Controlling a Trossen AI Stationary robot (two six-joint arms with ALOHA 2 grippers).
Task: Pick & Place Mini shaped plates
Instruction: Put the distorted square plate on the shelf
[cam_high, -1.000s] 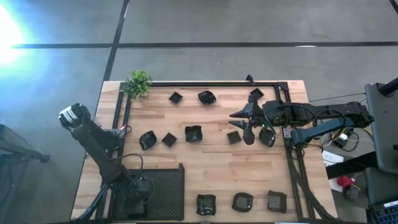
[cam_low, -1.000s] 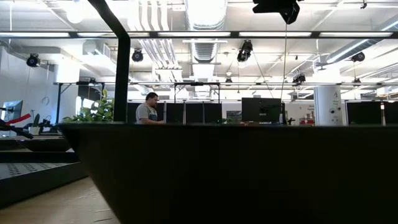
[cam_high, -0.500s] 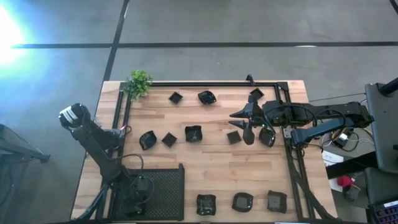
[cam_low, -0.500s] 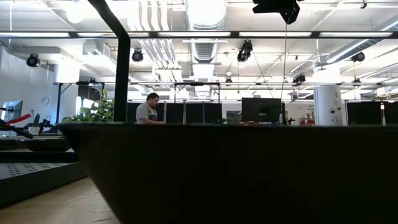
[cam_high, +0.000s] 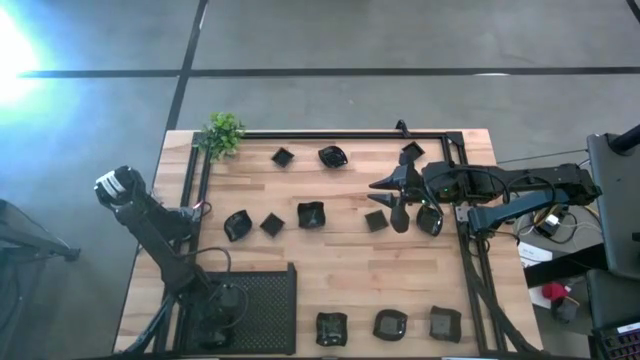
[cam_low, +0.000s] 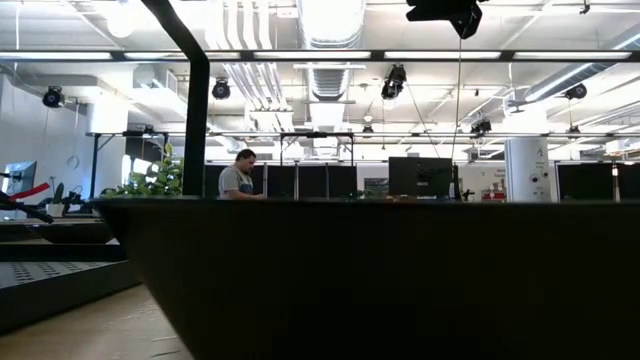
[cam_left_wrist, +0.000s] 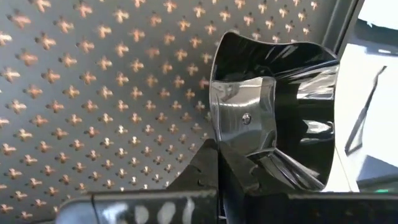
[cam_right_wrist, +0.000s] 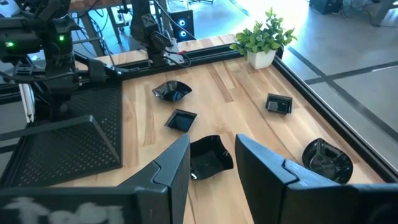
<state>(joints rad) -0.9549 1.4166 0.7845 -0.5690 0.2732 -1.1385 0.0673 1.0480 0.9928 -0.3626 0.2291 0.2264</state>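
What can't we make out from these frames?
- Low view: a dark wall right at the lens hides most of the tabletop.
- High view: the left pincer merges with the mesh tray; its plate shows only in the left wrist view.
- High view: the right pincer covers the wood beneath it.

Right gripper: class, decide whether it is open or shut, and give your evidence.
Open. The right gripper shows a clear gap between its fingers, nothing between them, above the table.

Both arms are dark, jointed tubes; the right hand (cam_high: 385, 194) has two tapered black fingers, green light behind.
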